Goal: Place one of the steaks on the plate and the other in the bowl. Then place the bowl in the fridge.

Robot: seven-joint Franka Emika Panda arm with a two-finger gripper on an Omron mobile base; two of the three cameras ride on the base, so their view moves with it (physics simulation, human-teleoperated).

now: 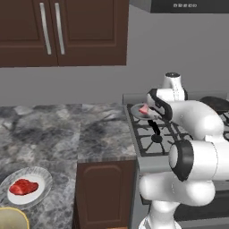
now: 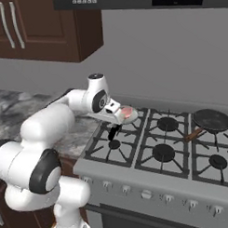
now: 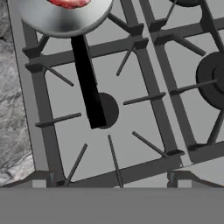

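Observation:
One deep red steak [image 1: 23,187] lies on the white plate [image 1: 43,177] at the lower left of the counter. Just in front of the plate, at the frame's bottom edge, is the yellowish bowl [image 1: 11,219]. The other steak [image 2: 127,112] sits in a grey pan [image 3: 52,19] on the stove's rear left burner, and its black handle [image 3: 89,83] points toward the front burner. My gripper [image 2: 116,110] hovers over the stove just beside and above this pan, open, with nothing between its fingers. The fridge is out of view.
A dark skillet [image 2: 211,119] with a brown handle rests on the stove's rear right burner. Black grates [image 3: 144,100] cover the cooktop. The marble counter [image 1: 98,134] adjoins the stove on its left, and dark wood wall cabinets [image 1: 67,31] hang above it.

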